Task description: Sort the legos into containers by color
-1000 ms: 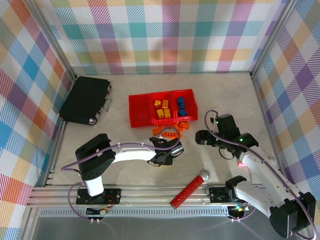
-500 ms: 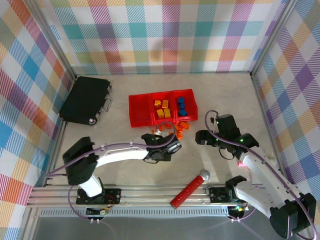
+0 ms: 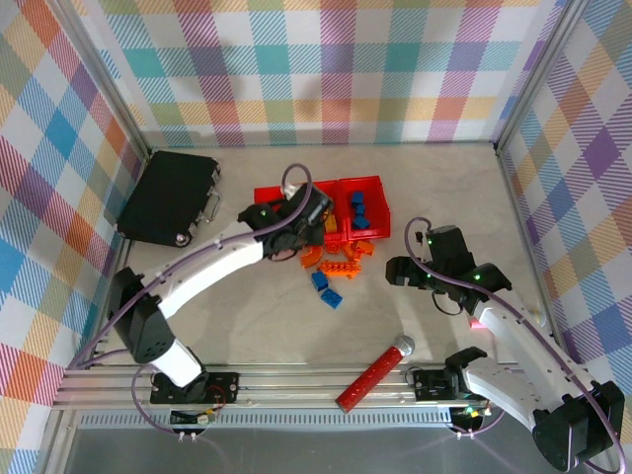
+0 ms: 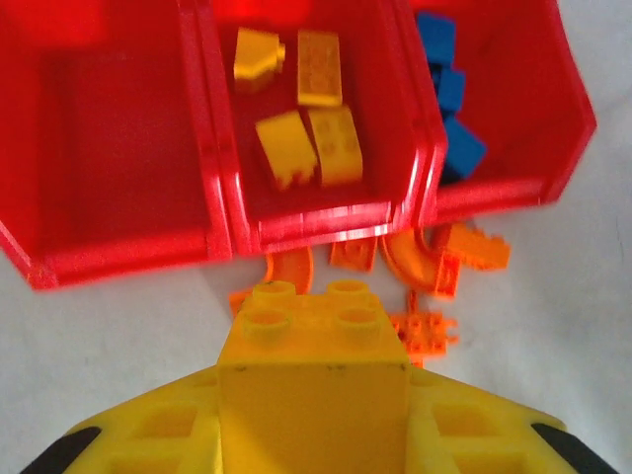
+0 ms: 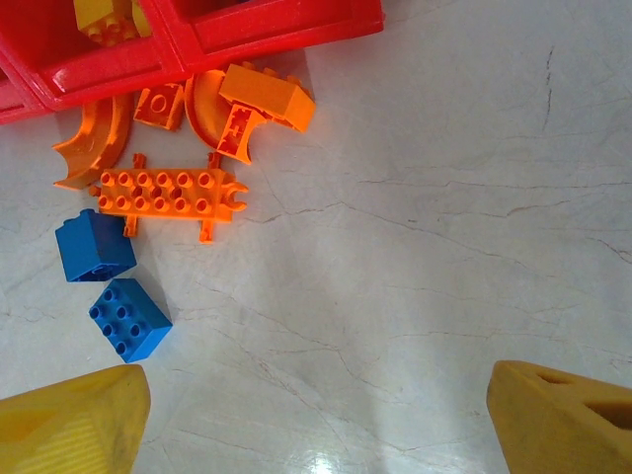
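Your left gripper clamps a yellow brick, and its fingers are cut off at the frame's bottom. Overhead, the left arm hides that brick. Your right gripper stands wide over the table. Beyond it lie two blue bricks, then orange pieces, then the red bins.

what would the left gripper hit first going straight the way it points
Probably the yellow legos in the middle container, or that container itself; depth is unclear. The left gripper holds a yellow lego.
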Controlling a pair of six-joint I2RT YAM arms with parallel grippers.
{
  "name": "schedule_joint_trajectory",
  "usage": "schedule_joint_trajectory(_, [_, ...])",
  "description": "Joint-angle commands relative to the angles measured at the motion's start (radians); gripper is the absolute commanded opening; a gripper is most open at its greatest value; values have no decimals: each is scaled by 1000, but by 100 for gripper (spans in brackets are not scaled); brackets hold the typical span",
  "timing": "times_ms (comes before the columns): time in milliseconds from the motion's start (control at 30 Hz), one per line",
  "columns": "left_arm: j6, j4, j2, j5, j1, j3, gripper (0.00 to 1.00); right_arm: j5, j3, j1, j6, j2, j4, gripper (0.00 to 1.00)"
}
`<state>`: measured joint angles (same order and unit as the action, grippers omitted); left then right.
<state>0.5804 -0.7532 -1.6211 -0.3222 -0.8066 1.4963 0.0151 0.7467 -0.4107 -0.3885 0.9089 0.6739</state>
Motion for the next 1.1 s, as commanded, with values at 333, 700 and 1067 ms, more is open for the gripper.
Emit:
schedule_joint_trajectory(333, [-148,96,-397,141,139,363,32,-10,-10,6,4,-8,-1,89])
schedule_joint_trajectory(700, [-109,163,-540,188,205,420,32,9,-21,6,18,-35,28,89])
schedule_joint_trajectory(1067, [-140,186,-572,228,213,412,47,-1,-33,6,5,-32,17,89])
